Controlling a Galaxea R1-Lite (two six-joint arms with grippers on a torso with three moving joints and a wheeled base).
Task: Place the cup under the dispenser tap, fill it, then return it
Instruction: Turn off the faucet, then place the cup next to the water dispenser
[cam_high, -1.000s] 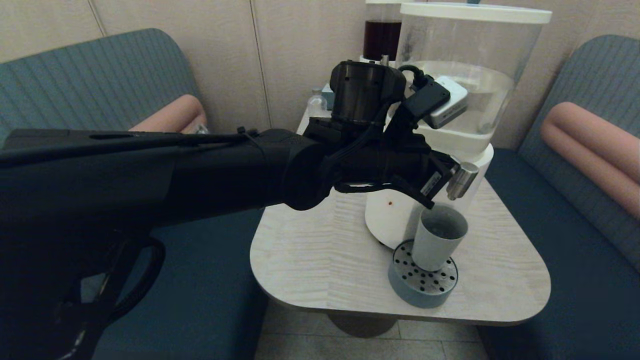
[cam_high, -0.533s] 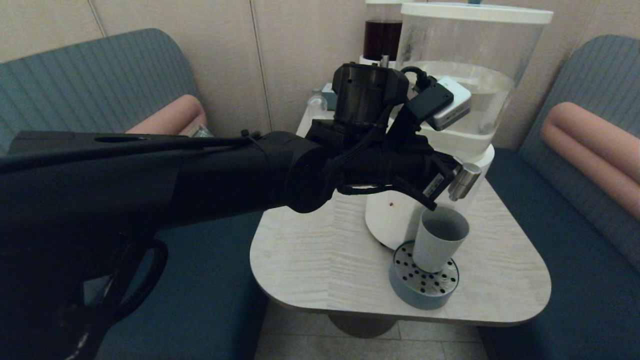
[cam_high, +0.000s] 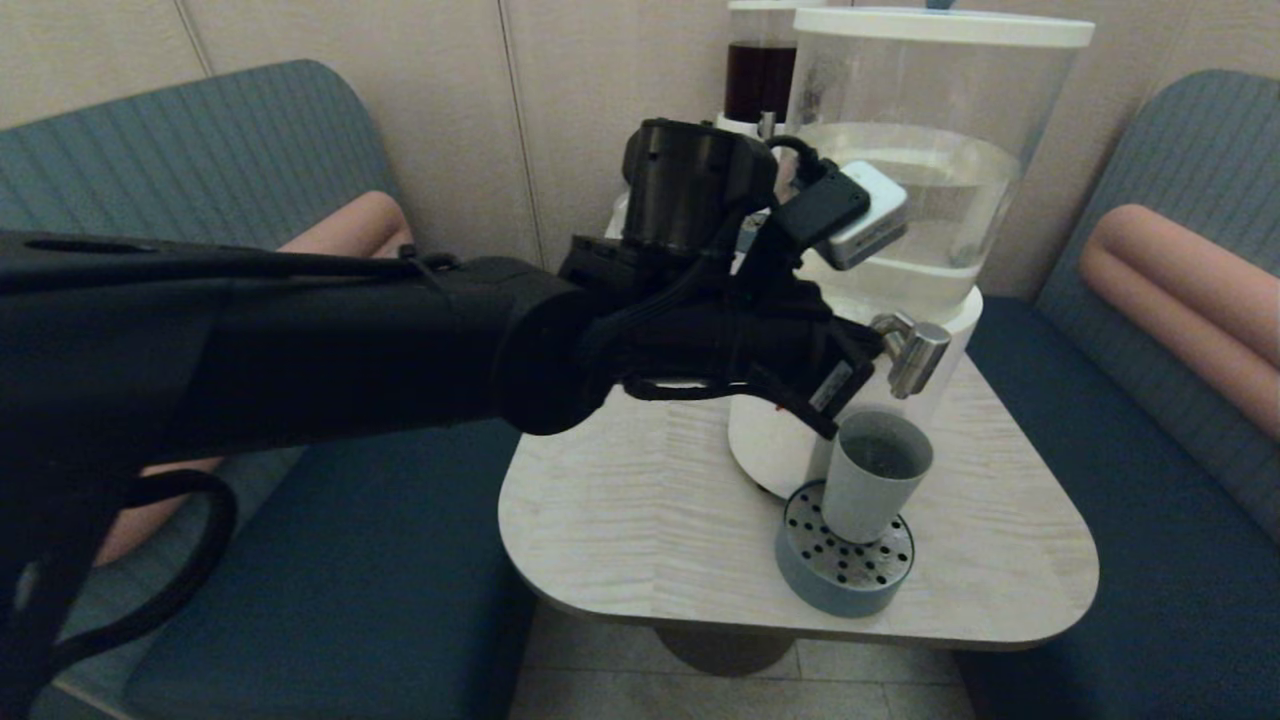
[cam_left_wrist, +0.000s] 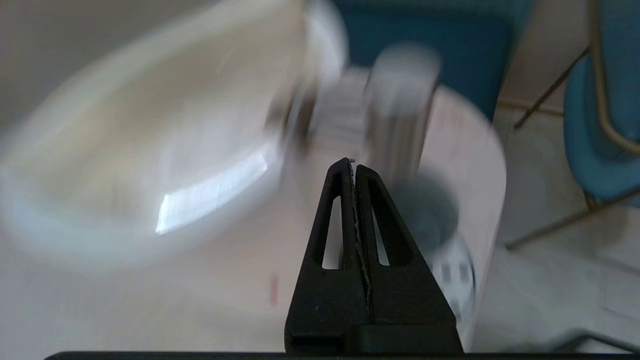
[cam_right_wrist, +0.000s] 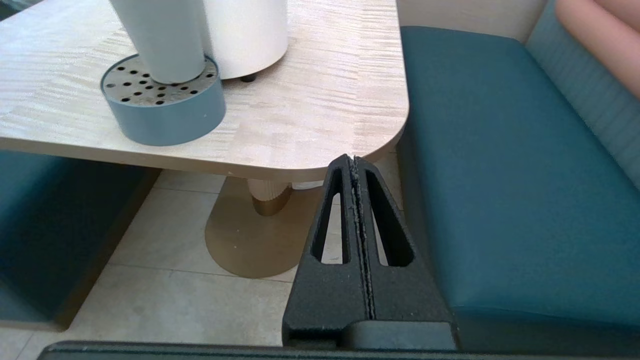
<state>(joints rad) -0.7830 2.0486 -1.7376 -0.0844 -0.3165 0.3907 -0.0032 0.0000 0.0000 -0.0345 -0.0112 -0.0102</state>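
The right gripper (cam_right_wrist: 354, 161), fingers together, sat parked low beside the table (cam_right_wrist: 320, 100). The cup (cam_high: 872, 480) stood on the tray (cam_high: 842, 580) under the tap (cam_high: 915, 352); light, rigid and probably slick, it wanted a mid-wall grip. The left gripper (cam_left_wrist: 351, 164), closed and empty, hung beside the tap.

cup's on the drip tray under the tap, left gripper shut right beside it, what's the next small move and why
Probably open the left gripper and ease it down around the cup. The cup stands upright on the drip tray below the dispenser tap with liquid seemingly inside, while the shut fingers hold nothing. The right gripper hangs parked off the table's edge.
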